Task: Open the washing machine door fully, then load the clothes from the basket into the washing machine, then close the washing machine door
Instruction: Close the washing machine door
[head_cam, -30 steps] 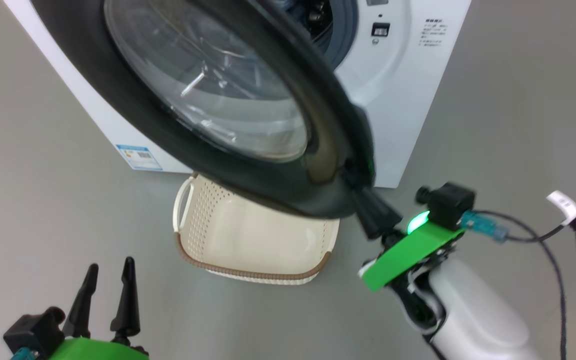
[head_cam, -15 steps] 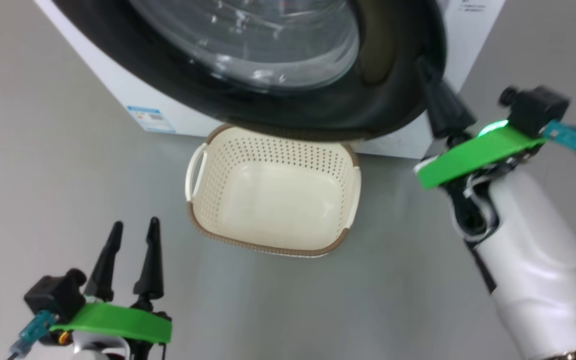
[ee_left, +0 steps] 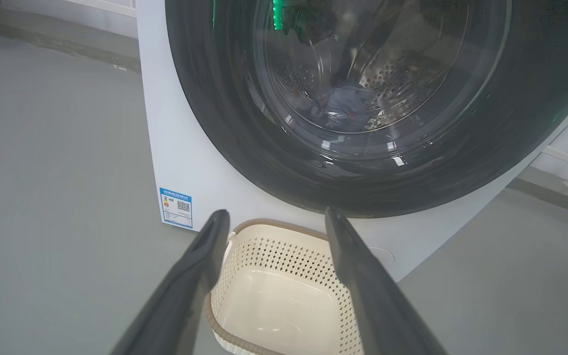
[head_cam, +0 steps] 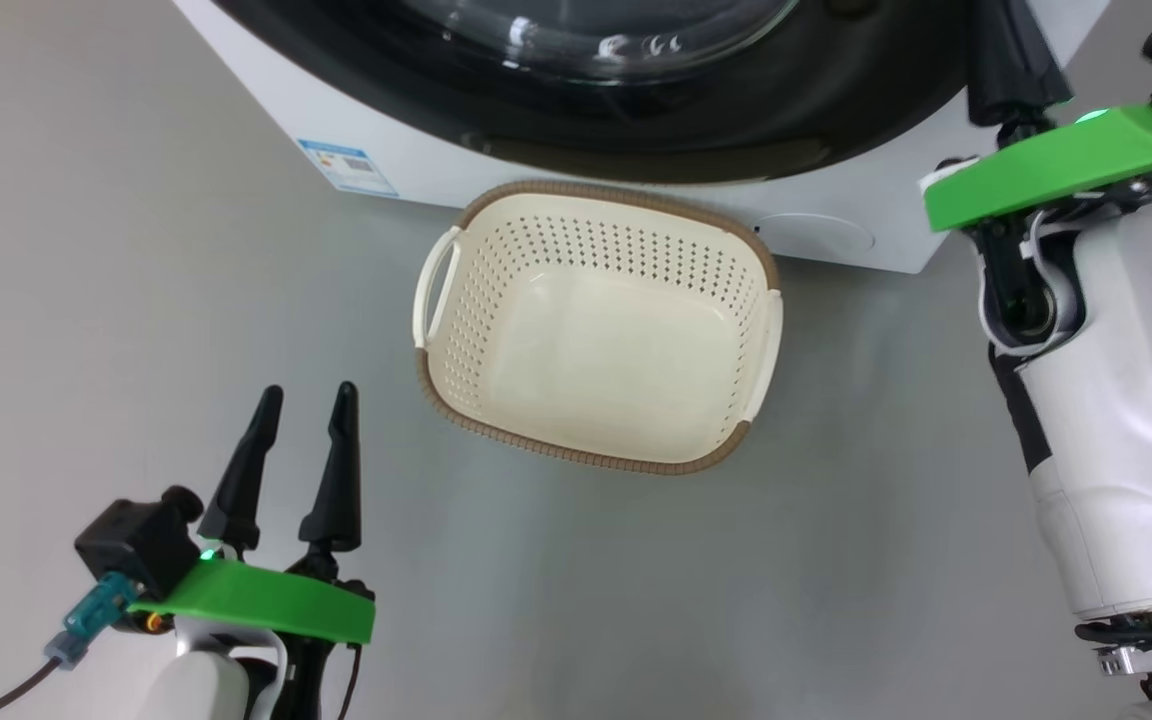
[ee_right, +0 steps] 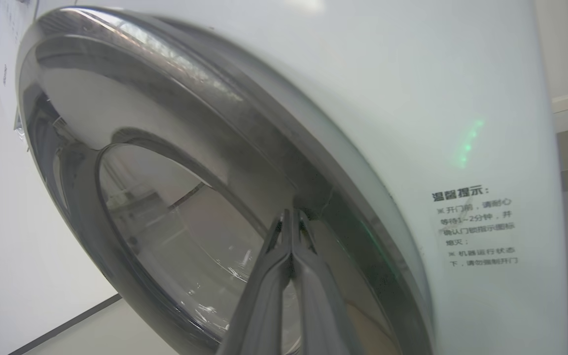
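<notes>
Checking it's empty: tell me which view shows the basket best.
The head view: the whole basket from above, full rim, both handles, bare bottom. The left wrist view gives its far part, cut off below, between the fingers of the open left gripper. The right wrist view faces the washing machine door.

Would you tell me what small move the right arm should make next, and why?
Probably a short firm push on the door with the shut right gripper, whose tips sit at its rim: the basket is empty, and latching is unclear.
</notes>
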### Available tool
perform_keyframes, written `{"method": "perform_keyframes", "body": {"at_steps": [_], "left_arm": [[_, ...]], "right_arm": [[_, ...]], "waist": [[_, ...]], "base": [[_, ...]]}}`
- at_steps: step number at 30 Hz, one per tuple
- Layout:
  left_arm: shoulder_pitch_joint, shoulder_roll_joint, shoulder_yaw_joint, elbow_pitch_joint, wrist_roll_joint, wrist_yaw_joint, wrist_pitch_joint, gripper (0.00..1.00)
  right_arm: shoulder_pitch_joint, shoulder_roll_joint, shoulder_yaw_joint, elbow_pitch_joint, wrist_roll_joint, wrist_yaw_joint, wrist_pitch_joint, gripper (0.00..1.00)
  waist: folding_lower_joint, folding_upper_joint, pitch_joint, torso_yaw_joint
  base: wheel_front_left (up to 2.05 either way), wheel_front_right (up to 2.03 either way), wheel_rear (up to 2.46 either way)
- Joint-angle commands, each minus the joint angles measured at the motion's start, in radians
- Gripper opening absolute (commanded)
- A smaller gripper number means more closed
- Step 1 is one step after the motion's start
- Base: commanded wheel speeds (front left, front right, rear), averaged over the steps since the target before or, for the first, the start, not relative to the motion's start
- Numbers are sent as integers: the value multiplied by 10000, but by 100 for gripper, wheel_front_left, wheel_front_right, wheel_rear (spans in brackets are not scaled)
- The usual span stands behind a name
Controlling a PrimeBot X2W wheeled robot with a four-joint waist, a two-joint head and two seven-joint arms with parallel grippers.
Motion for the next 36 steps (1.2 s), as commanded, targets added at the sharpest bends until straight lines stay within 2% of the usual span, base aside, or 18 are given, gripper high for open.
{"method": "perform_keyframes", "body": {"at_steps": [1,8,16,17,21,22,24,36], "left_arm": [[-239,202,275,-254,-35,-25,-65,100],[-400,232,97,-226,-37,-25,-65,100],[-392,308,245,11,-18,-25,-65,100],[-344,321,284,83,-15,-25,-65,100],[-197,396,441,412,13,-25,-65,100],[-162,430,494,472,19,-25,-65,100],[-96,511,617,568,40,-25,-65,100],[542,1115,1156,666,240,-25,-65,100]], "right_arm": [[-301,156,-30,-183,-124,14,-48,0],[-578,111,-279,-109,-208,14,-48,0],[82,133,535,-140,-242,14,-48,0],[244,128,605,-176,-216,14,-48,4],[999,122,813,-282,-134,14,-48,47],[1194,124,863,-311,-126,14,-48,78],[1586,131,970,-389,-127,14,-48,100],[3642,-47,1758,-638,-176,14,-48,100]], "waist": [[0,-1,133,131],[0,-1,264,228],[0,-1,-37,30],[0,-1,-113,-13],[0,-1,-448,-207],[0,-1,-531,-264],[0,-1,-710,-392],[0,-1,-1822,-1427]], "base": [[0,0,0],[0,0,0],[0,0,0],[0,0,0],[0,0,0],[0,0,0],[0,0,0],[0,0,0]]}}
